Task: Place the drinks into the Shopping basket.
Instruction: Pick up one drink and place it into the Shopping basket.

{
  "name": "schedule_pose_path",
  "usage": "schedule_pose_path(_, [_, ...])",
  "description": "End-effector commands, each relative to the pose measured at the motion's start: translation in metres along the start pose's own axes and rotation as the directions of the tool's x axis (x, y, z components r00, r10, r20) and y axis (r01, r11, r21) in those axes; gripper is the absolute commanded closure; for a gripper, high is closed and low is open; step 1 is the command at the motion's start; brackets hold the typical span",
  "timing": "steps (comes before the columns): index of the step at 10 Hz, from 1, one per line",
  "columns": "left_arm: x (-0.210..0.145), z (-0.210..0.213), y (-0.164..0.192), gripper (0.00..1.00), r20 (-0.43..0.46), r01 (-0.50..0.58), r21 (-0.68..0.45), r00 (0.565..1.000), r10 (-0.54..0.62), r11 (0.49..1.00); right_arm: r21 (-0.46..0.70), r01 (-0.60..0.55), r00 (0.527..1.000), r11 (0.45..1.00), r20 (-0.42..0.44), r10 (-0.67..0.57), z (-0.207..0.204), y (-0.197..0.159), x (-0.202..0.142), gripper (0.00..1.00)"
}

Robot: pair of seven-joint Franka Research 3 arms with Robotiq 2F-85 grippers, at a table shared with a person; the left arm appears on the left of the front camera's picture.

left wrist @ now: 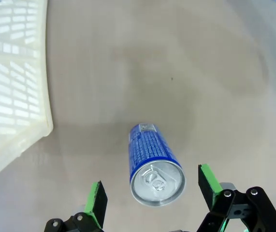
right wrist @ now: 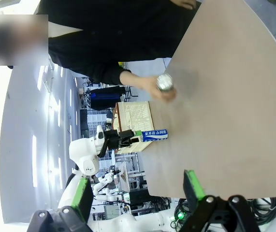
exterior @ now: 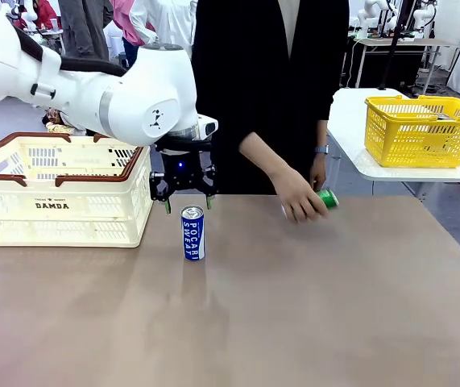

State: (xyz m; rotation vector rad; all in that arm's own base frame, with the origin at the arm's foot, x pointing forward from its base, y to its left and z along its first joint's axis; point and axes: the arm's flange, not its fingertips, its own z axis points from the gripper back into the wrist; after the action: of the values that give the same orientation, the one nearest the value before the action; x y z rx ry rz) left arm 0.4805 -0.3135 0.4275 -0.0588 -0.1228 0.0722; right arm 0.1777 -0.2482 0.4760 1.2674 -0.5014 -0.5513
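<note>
Two drinks in all: one blue-and-white can [exterior: 192,233], one green can [exterior: 328,198]. Two baskets: one cream Shopping basket [exterior: 60,205] with brown rim, one yellow mesh basket [exterior: 425,131]. Two tables: one brown table [exterior: 294,306], one white table [exterior: 350,121]. Two grippers: one left gripper [exterior: 188,205], one right gripper [right wrist: 136,177], two green-padded fingers on each. One person at the brown table, others in the background; one hand [exterior: 298,201] on the green can.
</note>
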Motion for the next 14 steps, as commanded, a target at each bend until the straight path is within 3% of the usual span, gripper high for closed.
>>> schedule_pose_path(1, [-0.01,0.025,0.014,0.0,0.043,0.004,-0.042,0.999,-0.002,0.999,0.025,-0.025,1.0,0.999,0.009,0.024,0.0,0.003,0.003,0.0])
schedule_pose_path(3, [-0.03,0.128,0.075,0.0,0.064,0.117,-0.3,0.993,-0.103,0.947,0.025,-0.025,1.0,0.999,0.009,0.024,0.0,0.003,0.003,0.0])
schedule_pose_path(4, [-0.042,0.174,0.117,0.0,0.016,0.181,-0.447,0.981,-0.195,0.876,0.025,-0.025,1.0,0.999,0.009,0.024,0.0,0.003,0.003,0.0])
schedule_pose_path(5, [-0.053,0.204,0.166,0.0,0.005,0.191,-0.519,0.975,-0.22,0.833,0.025,-0.025,1.0,0.999,0.009,0.024,0.0,0.003,0.003,0.0])
schedule_pose_path(7, [-0.071,0.213,0.26,0.0,0.011,0.136,-0.659,0.985,-0.171,0.739,0.025,-0.025,1.0,0.999,0.009,0.024,0.0,0.003,0.003,0.0])
schedule_pose_path(8, [-0.081,0.206,0.28,0.0,0.017,0.091,-0.661,0.994,-0.106,0.745,0.025,-0.025,1.0,0.999,0.009,0.024,0.0,0.003,0.003,0.0])
schedule_pose_path(11, [-0.096,0.204,0.283,0.0,0.059,0.135,-0.653,0.99,-0.127,0.746,0.025,-0.025,1.0,0.999,0.009,0.024,0.0,0.003,0.003,0.0])
schedule_pose_path(13, [-0.091,0.203,0.24,0.0,0.073,0.182,-0.585,0.982,-0.173,0.79,0.025,-0.025,1.0,0.999,0.009,0.024,0.0,0.003,0.003,0.0])
schedule_pose_path(14, [-0.084,0.196,0.197,0.0,0.037,0.208,-0.513,0.975,-0.221,0.833,0.025,-0.025,1.0,0.999,0.009,0.024,0.0,0.003,0.003,0.0])
